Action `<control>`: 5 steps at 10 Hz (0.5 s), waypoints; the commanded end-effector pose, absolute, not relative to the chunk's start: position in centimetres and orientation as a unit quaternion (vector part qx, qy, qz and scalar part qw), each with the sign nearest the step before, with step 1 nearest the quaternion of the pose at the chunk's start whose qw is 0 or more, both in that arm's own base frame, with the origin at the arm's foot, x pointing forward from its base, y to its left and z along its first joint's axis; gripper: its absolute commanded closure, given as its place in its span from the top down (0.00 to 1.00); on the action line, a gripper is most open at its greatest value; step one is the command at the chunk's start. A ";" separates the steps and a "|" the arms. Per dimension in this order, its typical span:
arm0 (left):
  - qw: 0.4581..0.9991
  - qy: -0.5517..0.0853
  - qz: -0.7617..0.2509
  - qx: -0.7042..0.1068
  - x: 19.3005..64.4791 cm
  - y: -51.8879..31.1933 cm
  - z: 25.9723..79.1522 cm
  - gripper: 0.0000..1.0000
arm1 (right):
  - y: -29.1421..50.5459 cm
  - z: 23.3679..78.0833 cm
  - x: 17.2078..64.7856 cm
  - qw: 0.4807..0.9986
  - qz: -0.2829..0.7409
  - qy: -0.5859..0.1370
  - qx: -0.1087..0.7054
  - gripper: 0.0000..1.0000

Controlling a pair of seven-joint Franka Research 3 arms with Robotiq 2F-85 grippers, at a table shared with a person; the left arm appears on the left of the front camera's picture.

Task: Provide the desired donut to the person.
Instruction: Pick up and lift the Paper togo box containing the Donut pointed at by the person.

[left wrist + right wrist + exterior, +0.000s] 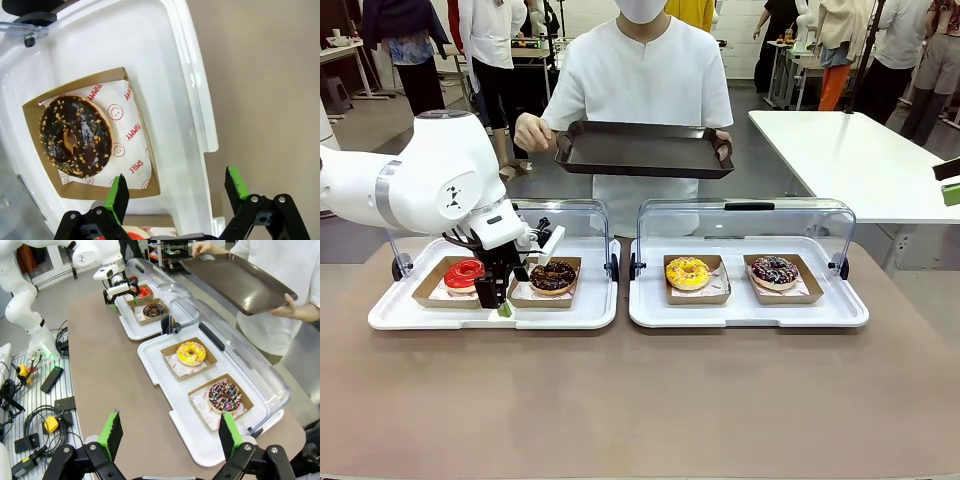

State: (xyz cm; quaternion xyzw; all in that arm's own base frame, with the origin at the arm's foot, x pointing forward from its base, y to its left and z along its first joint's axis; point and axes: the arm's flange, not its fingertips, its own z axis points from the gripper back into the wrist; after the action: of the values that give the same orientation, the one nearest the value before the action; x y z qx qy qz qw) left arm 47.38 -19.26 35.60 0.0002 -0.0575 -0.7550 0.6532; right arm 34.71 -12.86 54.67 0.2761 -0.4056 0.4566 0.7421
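Note:
Two white trays sit on the brown table. The left tray [590,310] holds a red donut [464,272] and a chocolate donut with nuts [553,276], each in a paper box. On the right tray [650,312] are a yellow donut [687,272] and a sprinkled chocolate donut [774,270]. My left gripper [498,298] points down over the left tray's front edge, between its two donuts, open and holding nothing. In the left wrist view its gripper [177,189] spans the tray rim, beside the nut donut [75,137]. My right gripper [170,432] hangs open, high above the table's end. The person [640,75] holds a dark serving tray [642,150].
Clear hinged lids [745,212] stand raised behind both trays. A white table [860,160] stands at the back right. Beside my table, a rack [40,405] carries cables and tools. Bare brown tabletop [640,400] lies in front of the trays.

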 end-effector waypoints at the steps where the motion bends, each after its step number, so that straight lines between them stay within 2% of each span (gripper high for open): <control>1: 0.664 -0.032 -0.747 0.010 48.1 -19.9 35.5 1.00 | -12.8 54.6 34.9 0.736 0.457 -0.413 0.281 1.00; 5: 0.669 -0.026 -0.742 0.016 48.5 -19.8 34.8 1.00 | -12.8 54.6 34.9 0.736 0.457 -0.413 0.281 1.00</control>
State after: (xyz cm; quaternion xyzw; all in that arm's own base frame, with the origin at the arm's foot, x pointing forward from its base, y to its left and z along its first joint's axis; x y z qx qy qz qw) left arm 47.94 -19.56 34.85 0.0054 -0.0378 -0.7499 0.6605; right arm 34.71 -12.85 54.67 0.2763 -0.4055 0.4567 0.7421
